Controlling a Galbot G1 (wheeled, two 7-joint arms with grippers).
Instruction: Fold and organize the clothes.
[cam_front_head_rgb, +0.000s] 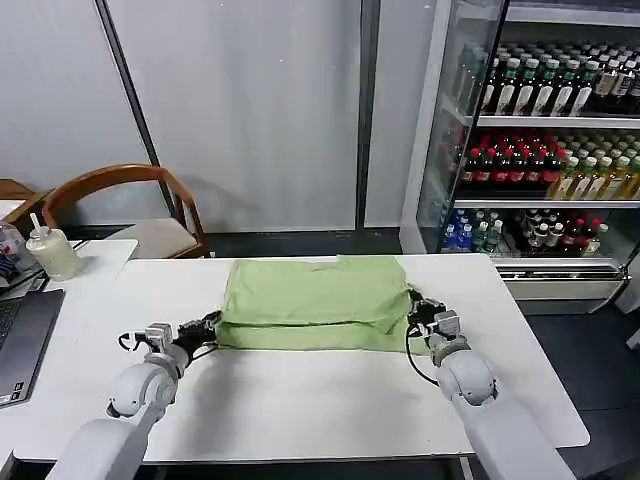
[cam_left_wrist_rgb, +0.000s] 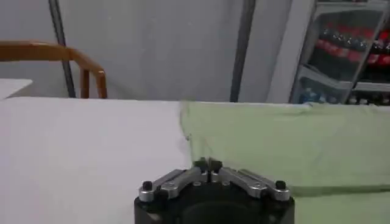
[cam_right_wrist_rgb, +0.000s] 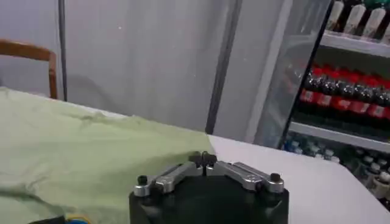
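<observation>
Head view: left claw (cam_front_head_rgb: 212, 324) and right claw (cam_front_head_rgb: 416, 310), both pinched together and holding the shirt's edge, sit at the shirt's (cam_front_head_rgb: 312, 303) near corners. Shirt lies mid-worktop (cam_front_head_rgb: 300, 400), already folded into a rectangle; probably one more fold or tidying left.

The polo shirt (cam_front_head_rgb: 312, 303) lies folded on the table (cam_front_head_rgb: 320, 400), toward its far edge. The left gripper (cam_front_head_rgb: 211, 326) sits at the shirt's left edge, the right gripper (cam_front_head_rgb: 418, 308) at its right edge. A chair (cam_front_head_rgb: 130, 205) stands behind the table's left end, a drinks fridge (cam_front_head_rgb: 545, 130) behind its right.
</observation>
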